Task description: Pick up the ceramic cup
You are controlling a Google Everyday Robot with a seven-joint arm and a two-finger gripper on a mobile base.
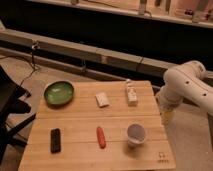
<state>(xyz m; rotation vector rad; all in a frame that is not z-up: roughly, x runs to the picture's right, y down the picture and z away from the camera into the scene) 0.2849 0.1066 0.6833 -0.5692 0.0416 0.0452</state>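
A small dark mark [161, 156] is printed at the 5 o'clock corner of the wooden table [80, 125]; it is too small to read, and no other writing can be made out.

The table top is made of pale planks running left to right. At its 10 o'clock corner sits a wide, round, glossy green bowl [59, 93]. At 8 o'clock lies a flat black bar [55, 140] with rounded ends. Near 12 o'clock lies a small white packet [102, 99], soft-edged and slightly tilted. Below it, at about 6 o'clock, lies a short orange-red oblong [101, 137]. At 1 o'clock lies a pale, boxy white item [131, 93] with a narrower top.

The ceramic cup [136, 135] stands upright at 4 o'clock, round, smooth and white outside, greyish-lavender inside, apart from everything else.

The white, smooth-shelled arm [187, 87] bends in from the right, its elbow high. The gripper [167, 116] hangs downward just off the table's 3 o'clock edge, at 1 o'clock from the cup and not touching it. Whether it is spread or closed does not show.
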